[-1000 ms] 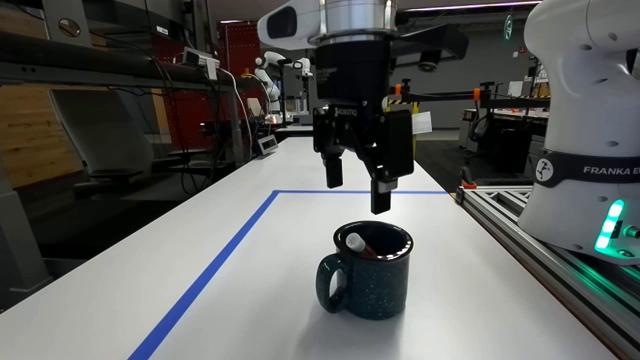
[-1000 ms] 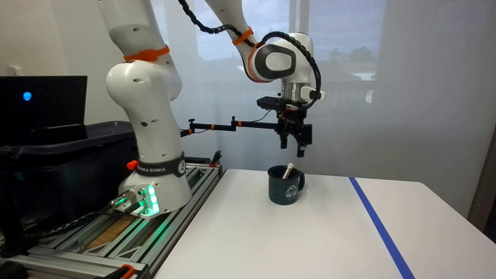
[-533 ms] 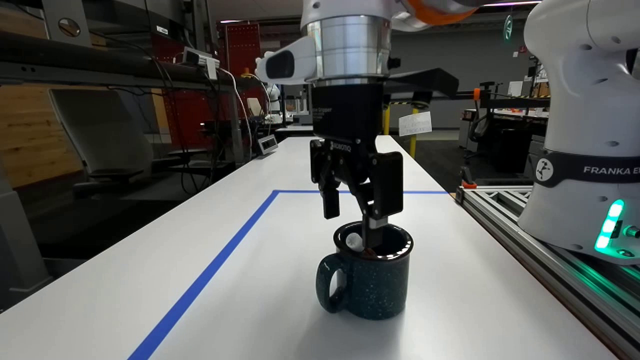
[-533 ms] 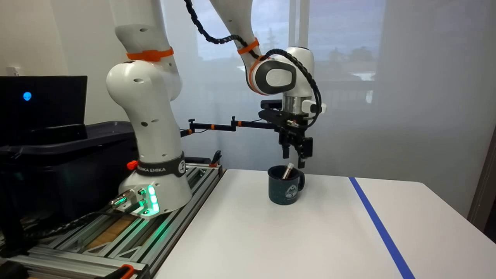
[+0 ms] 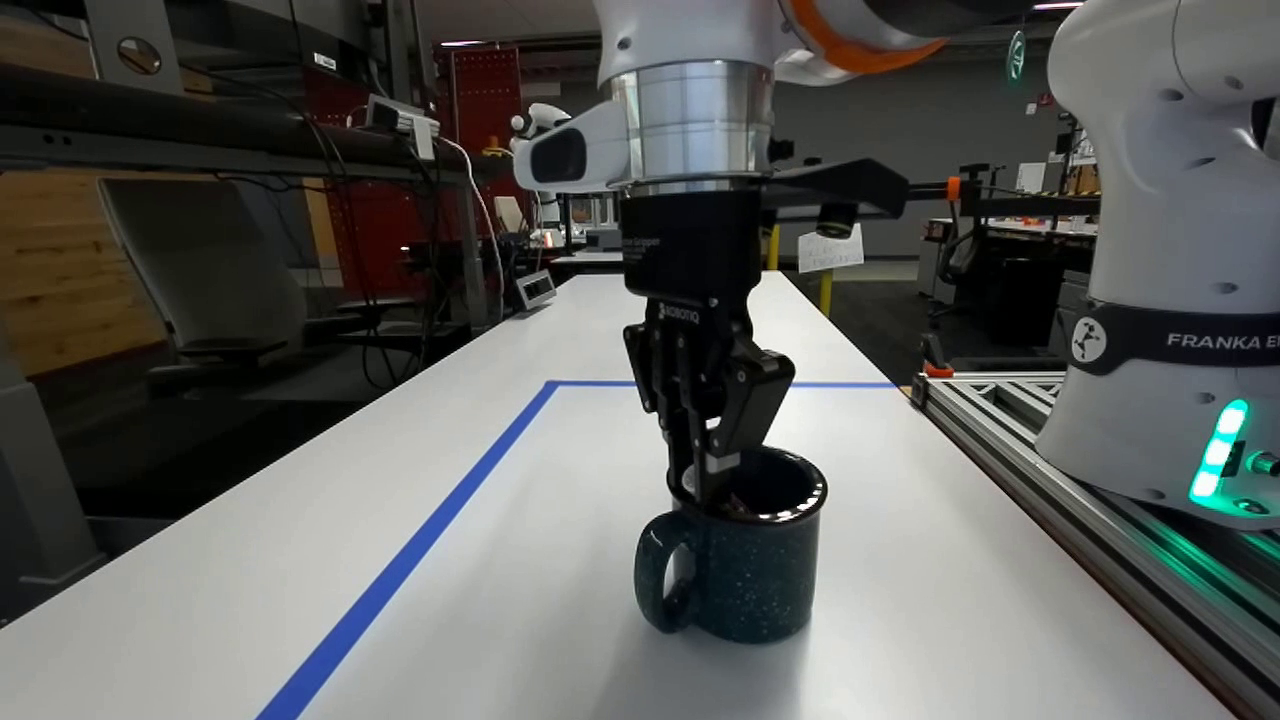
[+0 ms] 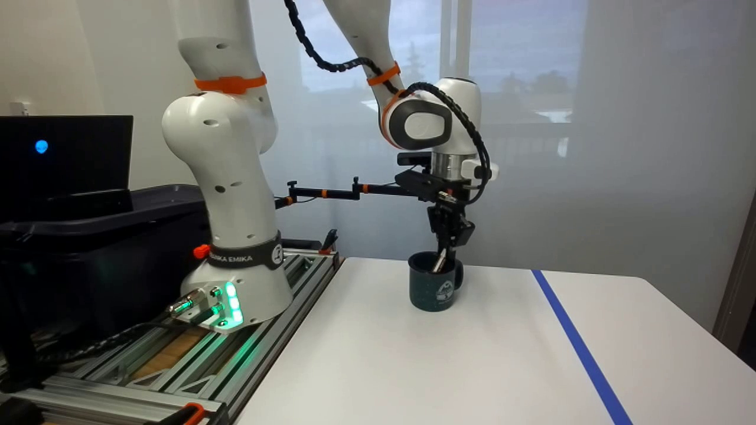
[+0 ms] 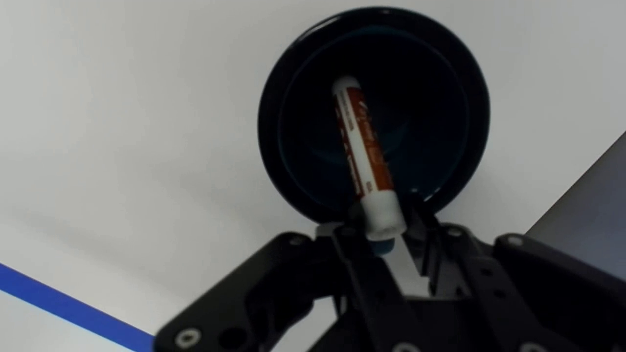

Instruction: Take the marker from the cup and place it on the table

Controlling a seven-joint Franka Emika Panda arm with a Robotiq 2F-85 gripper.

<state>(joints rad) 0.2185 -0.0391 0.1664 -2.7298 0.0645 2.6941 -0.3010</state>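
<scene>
Inside the dark speckled cup (image 5: 757, 590), the marker (image 7: 359, 142) leans with its white end over the rim, as the wrist view shows. It has a red-brown and white label. My gripper (image 7: 389, 210) has its fingers close on both sides of that white end, just at the handle-side rim. In an exterior view the fingertips of the gripper (image 5: 692, 482) dip to the cup's mouth and hide most of the marker. The marker (image 6: 439, 261) shows pale beside the fingers in an exterior view. The cup (image 6: 422, 292) stands upright on the white table (image 6: 472, 360).
Blue tape (image 5: 420, 545) runs along the table beside the cup. A metal rail frame (image 6: 283, 348) borders the table, with the robot base (image 6: 242, 295) on it. A small grey device (image 5: 536, 290) sits at the table's far edge.
My gripper has come down from above the cup to its mouth, and its fingers have closed together around the marker's white end. The cup has barely shifted.
</scene>
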